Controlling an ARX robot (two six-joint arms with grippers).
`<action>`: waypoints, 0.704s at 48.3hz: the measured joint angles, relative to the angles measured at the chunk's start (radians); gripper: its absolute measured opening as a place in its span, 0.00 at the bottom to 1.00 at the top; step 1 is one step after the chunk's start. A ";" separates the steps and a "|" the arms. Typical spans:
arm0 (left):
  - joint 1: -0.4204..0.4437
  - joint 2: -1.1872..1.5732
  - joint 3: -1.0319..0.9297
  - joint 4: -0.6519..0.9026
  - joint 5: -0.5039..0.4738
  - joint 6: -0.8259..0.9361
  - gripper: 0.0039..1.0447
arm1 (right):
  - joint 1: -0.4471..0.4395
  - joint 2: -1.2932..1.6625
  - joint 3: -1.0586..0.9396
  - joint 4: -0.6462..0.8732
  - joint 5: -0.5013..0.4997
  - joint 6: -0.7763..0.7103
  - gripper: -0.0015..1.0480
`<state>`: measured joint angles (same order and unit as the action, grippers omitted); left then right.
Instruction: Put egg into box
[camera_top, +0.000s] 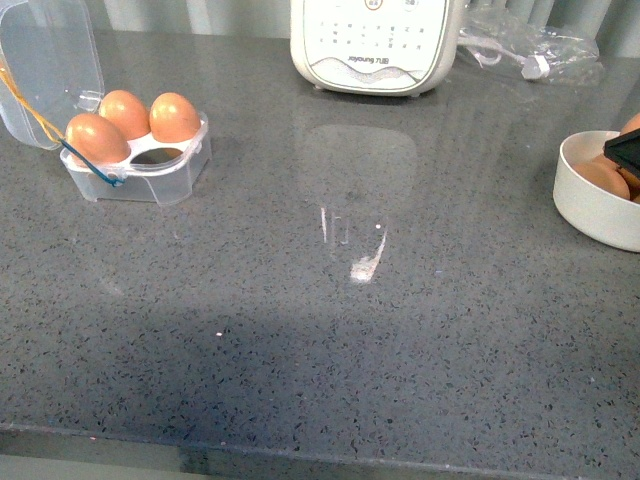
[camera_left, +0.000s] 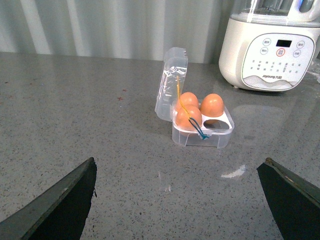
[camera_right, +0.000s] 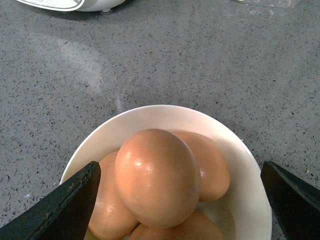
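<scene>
The right tool (camera_right: 180, 169) is hanging over the white bowl (camera_right: 246, 170), its fingers standing wide apart either side of the topmost egg (camera_right: 157, 175), not touching it. The pick-up seems to be starting. Next it is needing to lower, close gently, then cross the desk (camera_top: 350, 330) to the clear egg box (camera_top: 185, 182), whose near cell (camera_top: 157, 155) is lying vacant. The left tool (camera_left: 178, 162) is gaping too, holding nothing.

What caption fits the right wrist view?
Open right gripper hovers over brown eggs heaped in the white bowl.
</scene>
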<state>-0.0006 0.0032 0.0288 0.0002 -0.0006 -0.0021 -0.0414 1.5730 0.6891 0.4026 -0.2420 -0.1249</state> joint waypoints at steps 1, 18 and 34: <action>0.000 0.000 0.000 0.000 0.000 0.000 0.94 | -0.001 0.000 -0.001 0.000 0.000 0.000 0.93; 0.000 0.000 0.000 0.000 0.000 0.000 0.94 | -0.003 -0.004 -0.007 0.011 0.003 -0.002 0.43; 0.000 0.000 0.000 0.000 0.000 0.000 0.94 | 0.032 -0.106 -0.003 -0.019 0.013 0.004 0.41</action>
<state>-0.0006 0.0032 0.0288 0.0002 -0.0006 -0.0021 -0.0093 1.4666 0.6857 0.3836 -0.2295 -0.1207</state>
